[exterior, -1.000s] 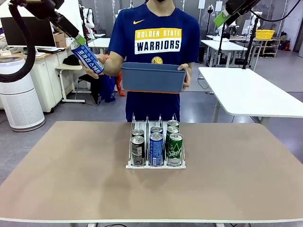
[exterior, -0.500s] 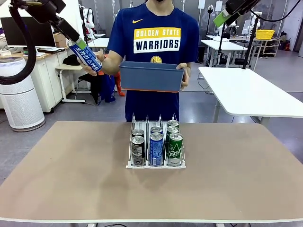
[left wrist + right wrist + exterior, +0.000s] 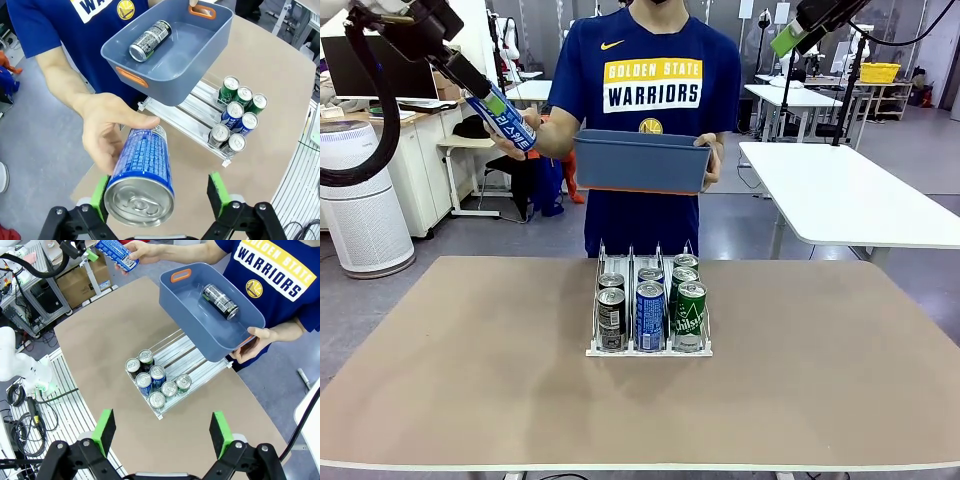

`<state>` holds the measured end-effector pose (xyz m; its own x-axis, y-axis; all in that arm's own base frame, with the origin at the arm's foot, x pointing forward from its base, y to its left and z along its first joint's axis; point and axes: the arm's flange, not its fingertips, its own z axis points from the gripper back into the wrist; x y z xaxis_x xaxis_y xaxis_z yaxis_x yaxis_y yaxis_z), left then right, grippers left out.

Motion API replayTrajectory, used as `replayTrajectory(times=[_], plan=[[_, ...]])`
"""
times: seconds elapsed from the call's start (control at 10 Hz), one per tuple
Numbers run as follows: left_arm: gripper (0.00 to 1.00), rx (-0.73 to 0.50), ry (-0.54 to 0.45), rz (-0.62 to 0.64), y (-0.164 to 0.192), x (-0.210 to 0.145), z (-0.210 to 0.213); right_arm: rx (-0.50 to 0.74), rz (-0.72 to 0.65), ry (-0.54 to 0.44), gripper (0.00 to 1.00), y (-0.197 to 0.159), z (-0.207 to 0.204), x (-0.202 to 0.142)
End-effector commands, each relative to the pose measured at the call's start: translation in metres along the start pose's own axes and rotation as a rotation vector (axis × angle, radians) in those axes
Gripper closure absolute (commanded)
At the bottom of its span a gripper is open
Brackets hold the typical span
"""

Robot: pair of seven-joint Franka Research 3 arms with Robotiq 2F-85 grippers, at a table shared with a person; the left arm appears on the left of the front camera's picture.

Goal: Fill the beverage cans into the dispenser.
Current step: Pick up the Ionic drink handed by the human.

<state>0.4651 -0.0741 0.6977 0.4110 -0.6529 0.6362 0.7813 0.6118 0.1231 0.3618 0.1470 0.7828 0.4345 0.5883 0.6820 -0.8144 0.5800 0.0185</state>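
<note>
A person's hand [image 3: 102, 132] holds a blue-and-white can [image 3: 142, 175] between the fingers of my left gripper [image 3: 159, 186]. The jaws stand open; the can rests by one green pad [image 3: 100, 197] with a gap to the other. From the front, this can [image 3: 506, 120] is up at the left beside the left gripper [image 3: 480, 88]. The white dispenser [image 3: 597, 350] sits mid-table with several cans [image 3: 650, 310] at its front. My right gripper [image 3: 162, 432] is open and empty, high above the table [image 3: 100, 340], and sits top right [image 3: 788, 38] from the front.
The person's other hand holds a blue-grey bin [image 3: 640, 162] over the table's far edge. A black can [image 3: 150, 40] lies inside it. The dispenser's rear lanes [image 3: 200, 112] are bare. A white side table [image 3: 850, 200] stands to the right, an air purifier [image 3: 360, 200] to the left.
The hand with the blue can has risen slightly while my left gripper has gone down, and the bin has come up a little. The right arm has not moved.
</note>
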Motion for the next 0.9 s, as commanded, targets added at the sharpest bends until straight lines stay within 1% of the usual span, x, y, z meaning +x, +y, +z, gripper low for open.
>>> replayTrajectory(times=[0.0,0.3,0.4,0.7,0.8], plan=[[0.0,-0.012,-0.012,0.001,0.0036,-0.006,-0.0074,0.008,0.002,0.006,0.0,0.0008,0.0001,-0.0005],[0.0,0.005,-0.006,-0.003,0.0067,-0.0051,-0.0155,0.008,0.002,0.006,0.0,0.0008,0.0001,-0.0005],[0.0,-0.007,0.013,0.005,0.0035,-0.002,-0.0098,0.008,0.002,0.006,0.0,0.0008,0.0001,-0.0005],[0.0,-0.007,0.013,0.005,0.0035,-0.002,-0.0098,0.008,0.002,0.006,0.0,0.0008,0.0001,-0.0005],[0.6,-0.005,0.012,0.003,0.0041,-0.0009,-0.0119,0.008,0.002,0.006,0.0,0.0008,0.0001,-0.0005]])
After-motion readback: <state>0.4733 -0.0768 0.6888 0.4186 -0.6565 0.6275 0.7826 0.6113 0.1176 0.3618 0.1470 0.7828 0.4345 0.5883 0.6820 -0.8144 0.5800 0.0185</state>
